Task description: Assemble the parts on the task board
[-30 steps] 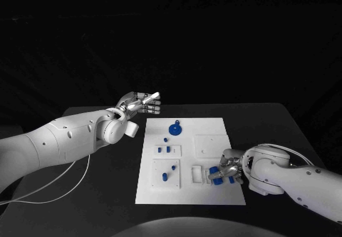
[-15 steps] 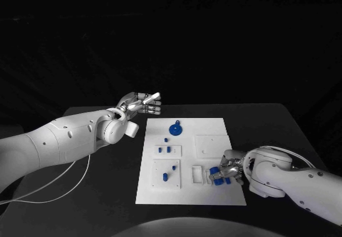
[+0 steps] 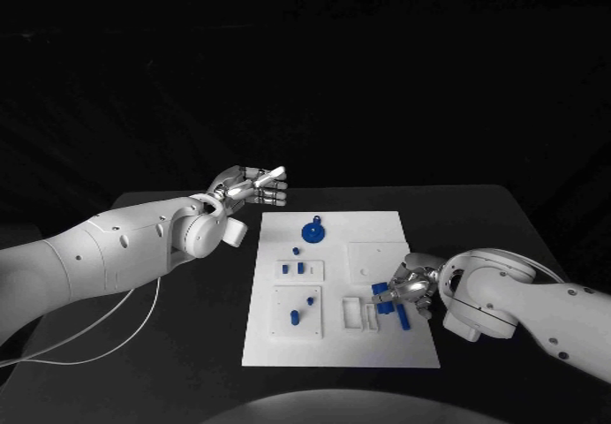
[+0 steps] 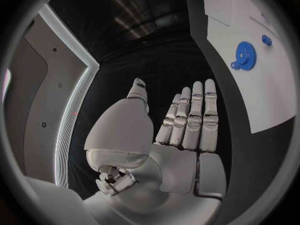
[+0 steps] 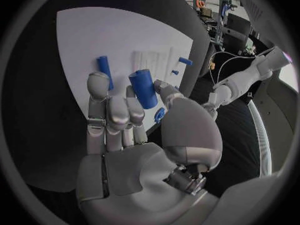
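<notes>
Here, my right hand (image 3: 410, 289) sits over the near right part of the task board (image 3: 382, 353), its fingers (image 5: 119, 112) curled round a blue cylinder (image 5: 143, 88) that I hold pinched against the thumb. In the right wrist view that cylinder stands up out of my fingers, raised off the white plate, and a second, thinner blue peg (image 5: 104, 70) lies flat on the board just beyond my fingertips. In the head view a blue piece (image 3: 380, 288) shows at the tips of my fingers, and one more blue part lies just beside the hand, near a small white slotted block (image 3: 353, 312).

My left hand (image 3: 251, 185) hangs in the air off the far left corner of the board, well apart from it, holding nothing; its fingers (image 4: 192, 116) are stretched out straight and close side by side, thumb apart.

Further up the board lies a round blue gear (image 3: 313, 231), and between it and the near edge are two white square plates (image 3: 300, 311) with small blue pegs (image 3: 296, 266) in them.
</notes>
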`<action>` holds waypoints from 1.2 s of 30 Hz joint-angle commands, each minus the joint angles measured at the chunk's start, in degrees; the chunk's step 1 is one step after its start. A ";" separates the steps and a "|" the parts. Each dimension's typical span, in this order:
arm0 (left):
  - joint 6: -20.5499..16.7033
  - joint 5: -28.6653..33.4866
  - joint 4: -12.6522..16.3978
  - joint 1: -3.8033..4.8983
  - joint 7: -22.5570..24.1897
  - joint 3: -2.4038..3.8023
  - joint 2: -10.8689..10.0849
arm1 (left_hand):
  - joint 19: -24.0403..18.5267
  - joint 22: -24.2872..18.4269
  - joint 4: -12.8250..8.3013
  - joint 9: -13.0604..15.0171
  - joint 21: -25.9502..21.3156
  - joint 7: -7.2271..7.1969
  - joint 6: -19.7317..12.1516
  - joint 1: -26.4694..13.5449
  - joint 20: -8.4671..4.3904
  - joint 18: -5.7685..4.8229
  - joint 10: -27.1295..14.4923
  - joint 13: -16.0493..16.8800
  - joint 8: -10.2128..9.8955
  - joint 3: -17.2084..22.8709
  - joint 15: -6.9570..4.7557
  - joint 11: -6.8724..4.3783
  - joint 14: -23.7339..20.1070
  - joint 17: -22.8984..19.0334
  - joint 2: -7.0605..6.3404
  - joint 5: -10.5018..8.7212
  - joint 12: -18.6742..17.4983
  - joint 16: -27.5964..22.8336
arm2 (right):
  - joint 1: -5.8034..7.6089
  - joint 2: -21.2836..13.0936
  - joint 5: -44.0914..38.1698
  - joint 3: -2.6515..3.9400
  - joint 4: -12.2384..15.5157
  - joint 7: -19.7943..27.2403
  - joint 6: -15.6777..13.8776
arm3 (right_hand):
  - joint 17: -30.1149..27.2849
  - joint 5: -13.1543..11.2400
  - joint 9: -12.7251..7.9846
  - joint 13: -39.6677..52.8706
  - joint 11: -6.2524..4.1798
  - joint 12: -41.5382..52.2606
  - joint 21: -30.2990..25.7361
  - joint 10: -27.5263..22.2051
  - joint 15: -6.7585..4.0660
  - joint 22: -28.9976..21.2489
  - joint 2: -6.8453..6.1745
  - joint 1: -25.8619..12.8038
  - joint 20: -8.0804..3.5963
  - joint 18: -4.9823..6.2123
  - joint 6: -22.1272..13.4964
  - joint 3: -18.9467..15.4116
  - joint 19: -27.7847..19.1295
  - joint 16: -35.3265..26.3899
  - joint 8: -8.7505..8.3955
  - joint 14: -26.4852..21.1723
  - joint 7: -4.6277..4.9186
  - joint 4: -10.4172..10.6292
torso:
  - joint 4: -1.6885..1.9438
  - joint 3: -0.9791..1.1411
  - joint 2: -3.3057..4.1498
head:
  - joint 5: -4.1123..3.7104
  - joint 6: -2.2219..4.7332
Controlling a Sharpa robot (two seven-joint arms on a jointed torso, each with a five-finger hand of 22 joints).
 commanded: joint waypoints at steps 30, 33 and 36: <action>2.25 0.10 0.16 0.00 -0.82 0.03 0.06 | -0.02 0.12 1.07 -0.10 -0.16 0.01 -0.67 -0.20 0.36 1.03 -0.62 0.09 -0.17 0.45 0.06 0.05 -0.48 0.05 -0.63 -0.20 -0.06 -0.20 | 0.37 3.94 3.58 -2.40 -1.23 -3.55 3.44 | -0.12 -7.81 -3.10 -0.65 -0.31 -0.31 -0.37 1.14 -0.19 0.10 0.73 -0.46 0.24 0.16 1.33 2.84 2.49 -0.08 0.56 -0.02 -0.41 -2.14 | 0.02 0.00 0.02 | 0.46 -0.75; 2.30 0.07 0.17 0.00 -0.93 0.03 0.07 | -0.02 0.12 1.07 -0.10 -0.16 0.01 -0.67 -0.20 0.36 1.03 -0.62 0.09 -0.17 0.45 0.06 0.05 -0.48 0.05 -0.63 -0.20 -0.06 -0.20 | 0.37 4.18 3.43 -2.63 -1.33 -3.57 3.77 | -0.10 -11.33 -3.24 -0.68 -0.29 -0.28 -0.31 1.29 -0.19 0.12 0.61 -0.71 0.24 0.15 1.52 2.48 2.49 -0.03 0.57 -0.01 -0.42 -1.07 | 0.06 -0.03 0.00 | 0.49 -0.84; 2.38 0.03 0.19 0.00 -1.01 0.03 0.06 | -0.02 0.12 1.07 -0.10 -0.16 0.01 -0.67 -0.20 0.36 1.03 -0.62 0.09 -0.17 0.45 0.06 0.05 -0.48 0.05 -0.63 -0.20 -0.06 -0.20 | 0.37 4.38 3.31 -2.76 -1.36 -3.58 4.00 | -0.12 -12.20 -3.36 -0.83 -0.31 -0.42 -0.40 1.35 -0.19 0.05 0.10 -0.17 0.24 0.15 1.67 2.41 2.51 -0.03 0.58 -0.02 -0.41 0.41 | 0.03 -0.03 0.00 | 0.57 -0.85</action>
